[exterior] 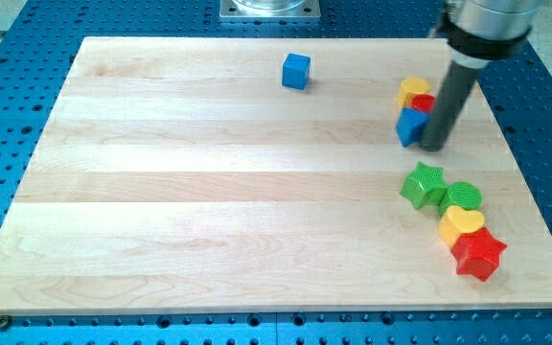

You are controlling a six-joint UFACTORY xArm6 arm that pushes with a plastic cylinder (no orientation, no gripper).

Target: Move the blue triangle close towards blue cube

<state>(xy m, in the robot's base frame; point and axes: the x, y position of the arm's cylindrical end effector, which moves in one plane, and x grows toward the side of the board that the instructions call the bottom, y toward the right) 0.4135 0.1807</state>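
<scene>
Task barely begun: blue triangle [410,126] at the table's [209,230] two o'clock, well apart from blue cube [296,71] near twelve. Push toward ten o'clock left to do. No claw fitted, so nothing to open or clamp; my tip [434,146] touching the triangle's three o'clock side. Yellow block [411,90] and red block [424,103] crowding just behind.

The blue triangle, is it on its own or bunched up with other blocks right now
Bunched. The blue triangle touches a red block with a yellow block behind; my tip is at its right edge.
</scene>
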